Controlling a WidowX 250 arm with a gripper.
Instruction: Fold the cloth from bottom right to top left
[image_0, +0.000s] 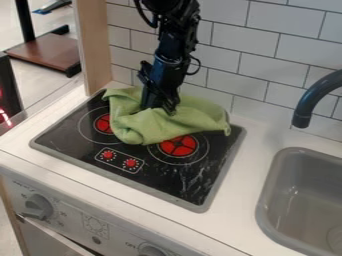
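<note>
Gripper: the gripper (160, 104) points down at the cloth (143, 128); whether it grasps any, I cannot tell.
Arm: the arm (172, 47) drops from the top edge, hiding some cloth.
Cloth: rumpled across the back of the hob (190, 187), partly over both burners (179, 146).
Hob: two red markings (131, 163) sit in front of the burners.
Wall: the tiled wall (244, 37) rises just behind.
Sink: the sink (265, 202) lies to the view's right, the tap (308, 106) above.
</note>
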